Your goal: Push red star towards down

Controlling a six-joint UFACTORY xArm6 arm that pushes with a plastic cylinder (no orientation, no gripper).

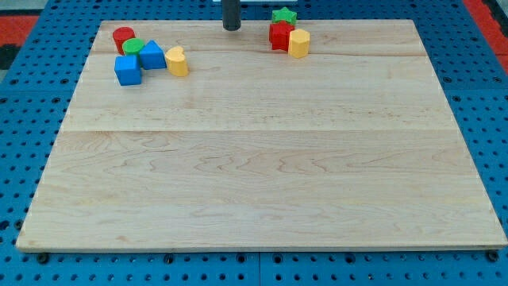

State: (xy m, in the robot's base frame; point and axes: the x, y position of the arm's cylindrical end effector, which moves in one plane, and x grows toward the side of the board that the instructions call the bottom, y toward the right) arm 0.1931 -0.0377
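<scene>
Red star (279, 35) right of my tip (231, 28)

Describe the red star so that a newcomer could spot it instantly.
Look along the wooden board's top edge, right of my tip, to a cluster of three blocks. The red star sits below the green star, touching the yellow block on its right; it is the cluster's only red piece.

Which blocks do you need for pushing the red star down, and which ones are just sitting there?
For the job:
- red star, near the view's top
- my tip, left of the red star, not touching it

Just lying about:
- green star
- yellow block beside the red star
- red cylinder
- green cylinder
- two blue blocks
- yellow heart
</scene>
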